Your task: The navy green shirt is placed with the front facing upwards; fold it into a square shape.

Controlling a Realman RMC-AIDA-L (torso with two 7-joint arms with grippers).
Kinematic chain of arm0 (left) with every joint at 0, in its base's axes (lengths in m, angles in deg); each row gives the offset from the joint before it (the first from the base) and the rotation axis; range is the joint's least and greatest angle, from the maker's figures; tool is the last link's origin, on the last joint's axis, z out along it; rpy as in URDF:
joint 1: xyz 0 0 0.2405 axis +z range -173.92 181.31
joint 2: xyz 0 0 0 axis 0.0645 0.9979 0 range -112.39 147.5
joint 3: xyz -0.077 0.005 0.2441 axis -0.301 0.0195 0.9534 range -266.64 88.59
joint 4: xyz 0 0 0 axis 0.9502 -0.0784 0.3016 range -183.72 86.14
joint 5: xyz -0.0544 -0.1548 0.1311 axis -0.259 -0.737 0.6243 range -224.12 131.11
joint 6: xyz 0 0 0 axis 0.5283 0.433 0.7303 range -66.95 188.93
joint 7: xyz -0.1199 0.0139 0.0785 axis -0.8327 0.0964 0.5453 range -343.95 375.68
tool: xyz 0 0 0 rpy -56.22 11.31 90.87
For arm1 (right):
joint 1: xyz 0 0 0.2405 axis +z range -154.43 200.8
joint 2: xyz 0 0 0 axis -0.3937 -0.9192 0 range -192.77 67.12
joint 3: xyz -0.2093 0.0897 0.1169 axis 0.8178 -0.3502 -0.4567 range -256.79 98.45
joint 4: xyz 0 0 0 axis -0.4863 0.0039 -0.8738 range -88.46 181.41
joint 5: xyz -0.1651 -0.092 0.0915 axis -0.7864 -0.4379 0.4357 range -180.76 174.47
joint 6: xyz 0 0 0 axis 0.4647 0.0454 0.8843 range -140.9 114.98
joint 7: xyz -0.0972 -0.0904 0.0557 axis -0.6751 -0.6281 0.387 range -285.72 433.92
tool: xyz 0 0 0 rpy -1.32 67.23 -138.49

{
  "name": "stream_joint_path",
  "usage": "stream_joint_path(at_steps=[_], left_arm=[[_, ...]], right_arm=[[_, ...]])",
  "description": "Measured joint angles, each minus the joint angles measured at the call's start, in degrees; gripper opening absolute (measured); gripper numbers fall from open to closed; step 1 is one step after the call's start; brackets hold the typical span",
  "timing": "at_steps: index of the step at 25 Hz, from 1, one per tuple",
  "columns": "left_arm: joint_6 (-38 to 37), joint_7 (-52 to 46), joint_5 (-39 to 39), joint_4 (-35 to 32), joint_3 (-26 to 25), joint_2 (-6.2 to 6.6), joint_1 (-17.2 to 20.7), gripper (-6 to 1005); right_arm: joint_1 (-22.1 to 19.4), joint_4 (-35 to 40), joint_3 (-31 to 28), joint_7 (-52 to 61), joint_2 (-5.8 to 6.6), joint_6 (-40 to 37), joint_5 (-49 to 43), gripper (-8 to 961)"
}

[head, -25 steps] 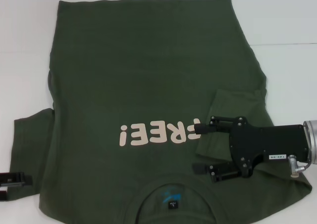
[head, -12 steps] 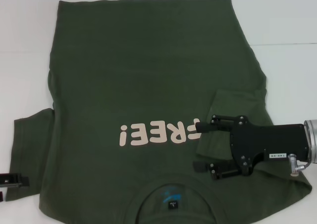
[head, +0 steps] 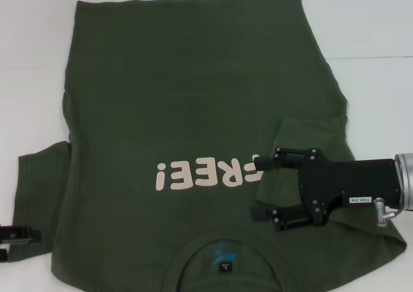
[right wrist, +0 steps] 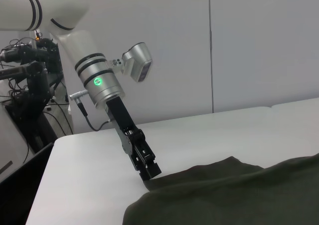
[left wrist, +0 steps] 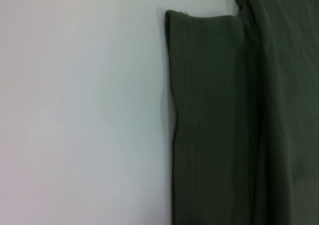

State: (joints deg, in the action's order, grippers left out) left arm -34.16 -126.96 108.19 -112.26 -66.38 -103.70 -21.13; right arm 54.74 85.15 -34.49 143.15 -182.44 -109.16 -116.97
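The navy green shirt [head: 193, 111] lies flat on the white bench [head: 374, 33], under the right hand [head: 259, 190], whose fingers stand apart. The left hand [head: 13, 234] reaches its sleeve edge; I cannot tell its grip.

Head cam looks down; wrist cams sit low, both sharing shirt [head: 193, 111] w/ it.

Right gripper [head: 258, 188] fingers spread; left gripper [head: 8, 234] low, at edge.
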Motion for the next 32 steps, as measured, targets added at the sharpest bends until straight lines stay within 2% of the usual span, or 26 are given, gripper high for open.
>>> stream_joint_path(at_steps=[32], left_arm=[[3.61,0.16,-0.63,6.52,0.11,1.1,-4.72,925]], right_arm=[[-0.52,0.0,-0.13,0.06,0.0,0.41,0.01,927]])
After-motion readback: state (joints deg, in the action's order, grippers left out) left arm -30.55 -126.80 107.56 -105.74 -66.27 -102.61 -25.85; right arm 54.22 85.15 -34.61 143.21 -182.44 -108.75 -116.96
